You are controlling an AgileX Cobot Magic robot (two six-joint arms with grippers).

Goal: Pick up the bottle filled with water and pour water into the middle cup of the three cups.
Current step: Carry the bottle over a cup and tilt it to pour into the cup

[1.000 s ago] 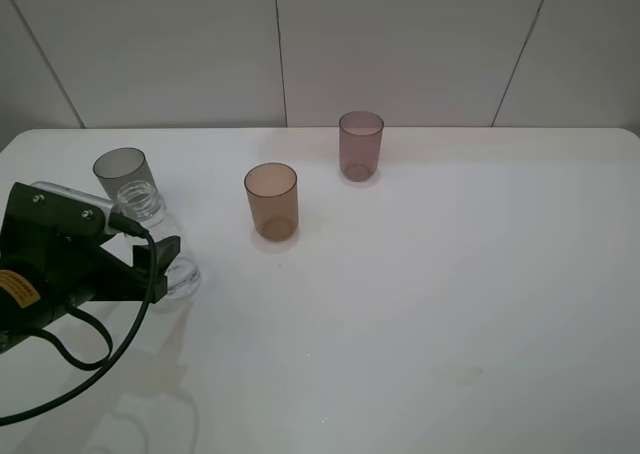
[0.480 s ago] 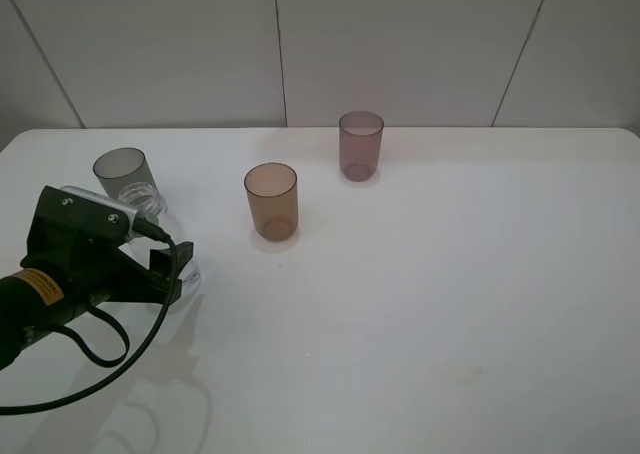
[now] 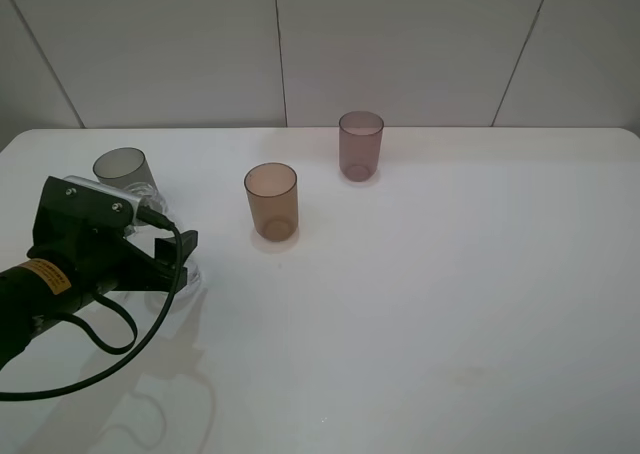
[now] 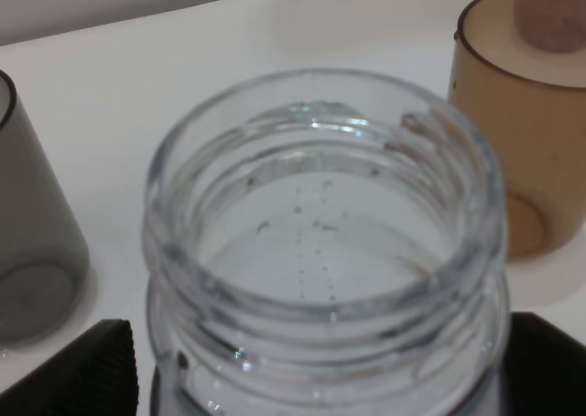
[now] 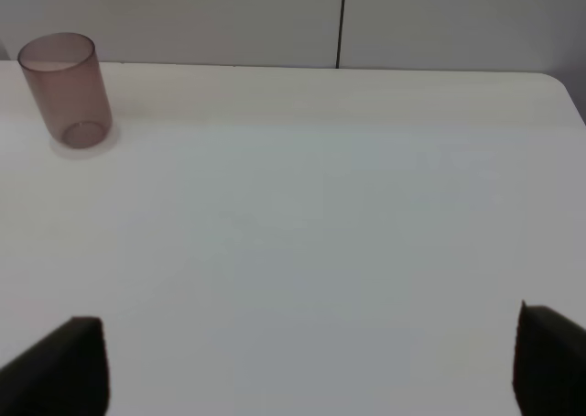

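White desk (image 3: 450,274). Left end effector (image 4: 325,361): jaws wide, one on either side of the bottle (image 4: 325,251); contact not discernible. Right end effector (image 5: 309,361): wide, holding nothing. Bottle upright, uncapped, desk's left, just beside grey cup (image 3: 122,166). Amber cup (image 3: 271,200) mid-desk; mauve cup (image 3: 360,145) farther back, apart.

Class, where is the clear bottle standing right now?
The bottle stands on the left side of the table in the exterior high view, between the fingertips of the left gripper, just in front of the grey cup and left of the amber cup.
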